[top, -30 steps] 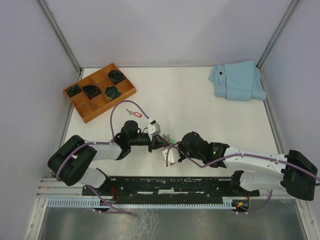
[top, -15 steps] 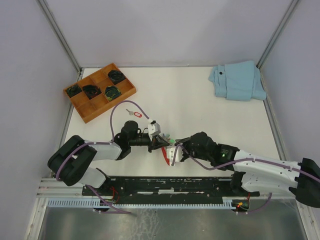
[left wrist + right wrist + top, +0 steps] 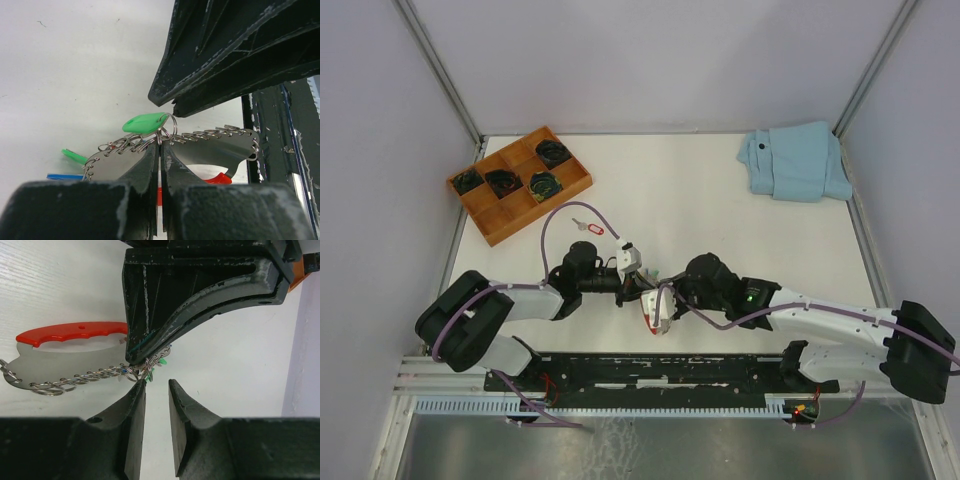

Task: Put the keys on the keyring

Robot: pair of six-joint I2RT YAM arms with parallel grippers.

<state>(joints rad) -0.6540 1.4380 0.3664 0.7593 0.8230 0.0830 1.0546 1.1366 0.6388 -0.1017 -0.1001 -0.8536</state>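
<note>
The keyring (image 3: 215, 150) is a flat silver plate edged with small rings, with a red curved band (image 3: 75, 332) and a blue tag (image 3: 65, 176). My left gripper (image 3: 161, 142) is shut on one of its rings and holds it well above the table. A green plastic tag (image 3: 145, 123) hangs from a ring at the jaw tips. My right gripper (image 3: 156, 385) is open, and its left fingertip touches the ring bunch. In the top view the two grippers meet, left (image 3: 638, 288) and right (image 3: 658, 305). A key with a red tag (image 3: 590, 228) lies on the table behind them.
A wooden tray (image 3: 480, 215) with dark coiled items stands at the back left. A folded light blue cloth (image 3: 795, 160) lies at the back right. The black rail at the table's near edge (image 3: 650, 370) runs just below the grippers.
The right arm swung out to the right half a second ago and has come back left, close to the left gripper. The left gripper has kept its grip and barely moved.
</note>
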